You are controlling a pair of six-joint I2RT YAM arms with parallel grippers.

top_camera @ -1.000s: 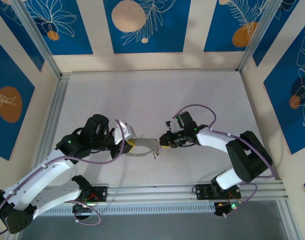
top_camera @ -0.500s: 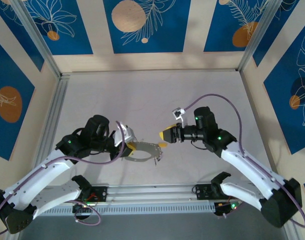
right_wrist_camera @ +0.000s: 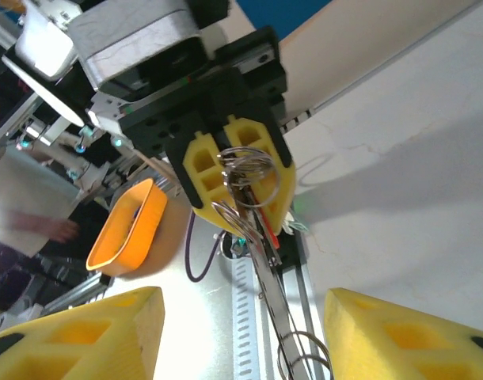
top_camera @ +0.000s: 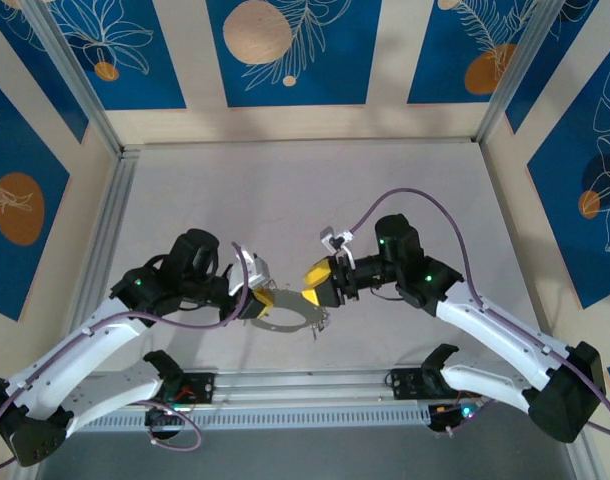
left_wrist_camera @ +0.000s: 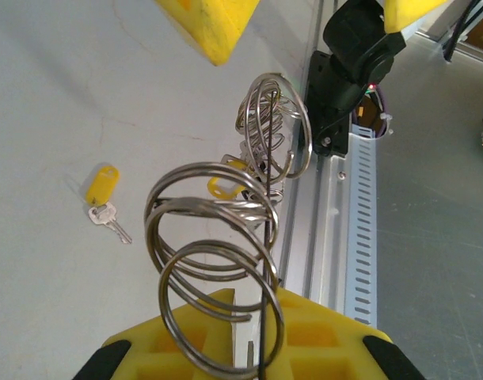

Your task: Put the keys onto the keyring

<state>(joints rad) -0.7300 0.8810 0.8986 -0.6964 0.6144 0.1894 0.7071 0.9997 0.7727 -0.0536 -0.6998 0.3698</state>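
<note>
**Q:** Two arms meet near the middle of the overhead view. What are the grippers doing?

**A:** On the left, the left gripper (top_camera: 262, 297) is clamped on one end of the keyring (top_camera: 288, 318), a flat, wide grey metal loop over the white table (top_camera: 285, 190). Just beside the loop's other end, the right gripper (top_camera: 318, 280) has its yellow fingers spread and holds nothing.

**Q:** And the left wrist camera?

**A:** A yellow finger pad (left_wrist_camera: 321, 340) fills the bottom edge. The loop rises from it, with coiled steel rings (left_wrist_camera: 214, 237) bunched along it. A yellow-tagged key (left_wrist_camera: 105, 198) lies flat on the table to the left, well apart from the loop. A smaller yellow tag (left_wrist_camera: 224, 188) shows among the rings.

**Q:** The right wrist camera?

**A:** Its own fingers stand wide apart at the lower corners, and the loop passes between them. Ahead, the other gripper's yellow fingers pinch the loop, with a red tag (right_wrist_camera: 268, 231) just below. An orange bin (right_wrist_camera: 131, 226) sits in the background.
</note>
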